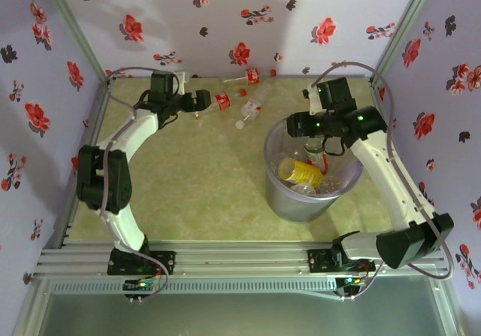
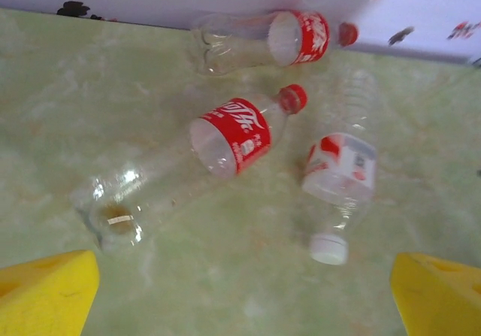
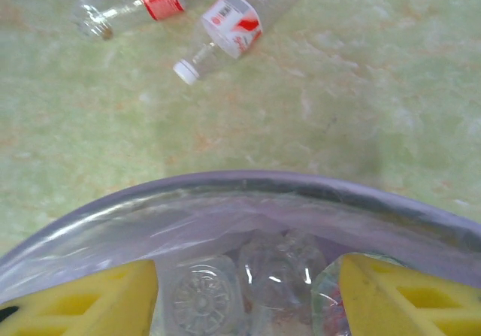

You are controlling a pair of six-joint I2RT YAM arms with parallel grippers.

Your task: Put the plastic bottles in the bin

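Three plastic bottles lie on the green table by the back wall. One red-labelled bottle (image 2: 270,41) rests against the wall. A second red-labelled one (image 2: 225,144) and a white-capped one (image 2: 342,174) lie nearer. My left gripper (image 2: 244,298) hovers open just short of them, its yellow fingertips (image 2: 45,291) wide apart and nothing between them. The bin (image 1: 301,197) stands right of centre, holding a yellow bottle (image 1: 301,172) and several clear ones. My right gripper (image 3: 248,298) hangs open over the bin's far rim (image 3: 248,182), with clear bottles (image 3: 282,276) below it inside.
Floral walls close in the back and both sides. The three loose bottles (image 1: 250,110) sit just left of the bin's far side. Open green table surface (image 1: 203,178) lies between the left arm and the bin.
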